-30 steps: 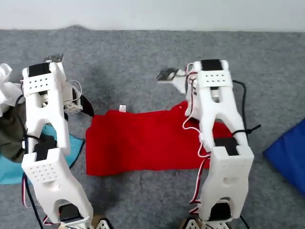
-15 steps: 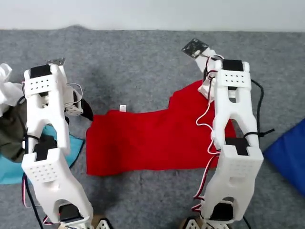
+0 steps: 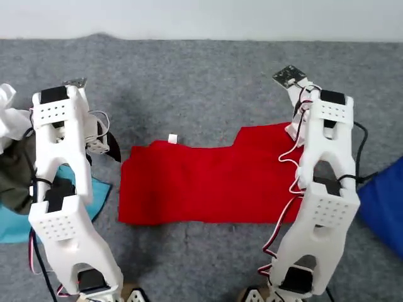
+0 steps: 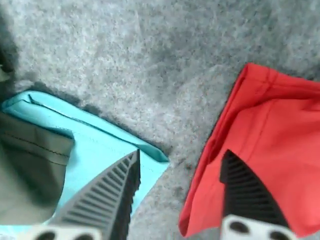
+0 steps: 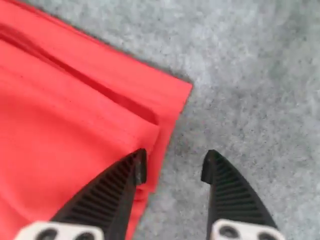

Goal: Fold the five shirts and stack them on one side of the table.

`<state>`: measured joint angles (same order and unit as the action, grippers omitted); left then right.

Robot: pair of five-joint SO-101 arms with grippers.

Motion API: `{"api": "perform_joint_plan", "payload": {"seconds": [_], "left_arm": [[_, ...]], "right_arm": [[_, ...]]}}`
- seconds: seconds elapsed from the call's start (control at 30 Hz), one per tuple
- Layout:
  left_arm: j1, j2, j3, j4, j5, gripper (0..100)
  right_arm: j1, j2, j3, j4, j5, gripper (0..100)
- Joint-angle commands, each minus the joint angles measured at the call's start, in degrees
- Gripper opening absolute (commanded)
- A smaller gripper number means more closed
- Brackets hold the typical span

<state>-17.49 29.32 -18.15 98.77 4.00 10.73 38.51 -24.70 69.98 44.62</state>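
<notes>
Grey felt tabletop point(image 3: 189, 82): the flat red cotton shirt point(image 3: 208, 182) lay lengthwise between both arms. Right gripper point(image 5: 176, 156) gaped astride one end's edge; left gripper point(image 4: 181, 156), spread wider, straddled the other.

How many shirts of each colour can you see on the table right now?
red shirt: 1
blue shirt: 1
teal shirt: 1
olive shirt: 1
white shirt, partly cut off at the edge: 1
Total: 5
</notes>
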Motion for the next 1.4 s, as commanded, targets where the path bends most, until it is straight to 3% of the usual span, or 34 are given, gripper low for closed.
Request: {"api": "perform_joint_plan", "payload": {"seconds": [0.0,0.2,0.37,0.6,0.9,1.03,1.27,1.37], "left_arm": [[0.1,-1.0,-0.1,1.8,0.4,25],[0.0,-1.0,-0.1,1.8,0.4,25],[0.0,-1.0,-0.1,1.8,0.4,25],[0.0,-0.9,0.3,1.8,0.4,25],[-0.4,-0.9,3.6,1.8,0.4,25],[-0.1,-0.9,3.6,1.8,0.4,25],[-0.2,-0.9,3.6,1.8,0.4,25],[0.0,-0.9,3.6,1.8,0.4,25]], "right_arm": [[-0.5,-3.6,-1.4,0.4,-0.5,20.1],[-1.2,-8.9,-1.4,0.7,-1.1,22.8],[-3.0,-10.9,-1.4,0.7,-6.5,27.5],[-9.0,-2.6,-3.3,-1.9,-6.7,28.0],[-8.7,20.8,-33.5,4.1,-6.7,27.7],[-8.7,30.8,-49.2,8.9,-6.4,21.5],[-9.0,40.7,-65.8,18.5,-1.1,0.5],[-8.7,42.3,-68.5,20.0,1.1,1.0]]}}
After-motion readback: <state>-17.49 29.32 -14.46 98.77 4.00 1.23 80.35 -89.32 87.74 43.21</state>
